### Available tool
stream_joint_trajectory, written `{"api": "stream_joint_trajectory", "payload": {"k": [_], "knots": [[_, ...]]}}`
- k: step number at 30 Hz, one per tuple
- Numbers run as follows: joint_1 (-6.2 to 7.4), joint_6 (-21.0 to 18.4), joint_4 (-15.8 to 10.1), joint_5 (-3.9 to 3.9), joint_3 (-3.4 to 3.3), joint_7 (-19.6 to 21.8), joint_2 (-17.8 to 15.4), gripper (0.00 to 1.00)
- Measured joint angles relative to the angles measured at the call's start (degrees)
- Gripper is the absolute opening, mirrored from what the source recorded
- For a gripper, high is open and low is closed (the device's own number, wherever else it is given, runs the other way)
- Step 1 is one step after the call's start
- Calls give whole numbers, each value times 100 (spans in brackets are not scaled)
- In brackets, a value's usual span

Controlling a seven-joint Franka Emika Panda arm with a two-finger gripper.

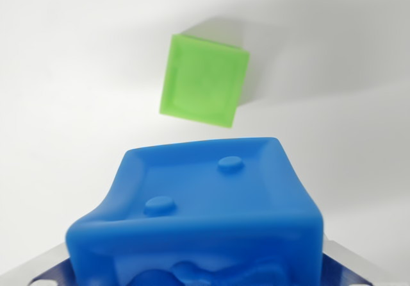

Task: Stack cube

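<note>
Right now the blue cube (pixel 205 215) fills the lower half of the wrist view, very close to the camera, and it looks held: its lower sides bulge and crease as though squeezed. The gripper (pixel 205 274) sits at the bottom edge, where only grey metal corners show on either side of the cube, so it appears to be pinching the blue cube, though the fingers themselves are hidden.

That crumpling suggests a soft, light, rubbery block that gives under pressure. It would probably spring back on release, so a gentle let-go seems wise. Two small round studs stand on its upper face.

Beyond the blue cube, toward the top of the view, lies the green cube (pixel 204 81) on a plain white table (pixel 64 74). It sits apart from the blue cube, turned slightly askew, with a raised rim around its top face.

Around the green cube the table is bare on every side, leaving free room to approach. Its skewed edges may call for matching the turn before setting the blue cube down.
</note>
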Motion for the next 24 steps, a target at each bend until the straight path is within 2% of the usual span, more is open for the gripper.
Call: {"api": "stream_joint_trajectory", "payload": {"k": [18, 24], "knots": [[0, -425, 680, 16, -46, 687, 255, 0], [0, -310, 692, 19, -49, 724, 415, 0]]}}
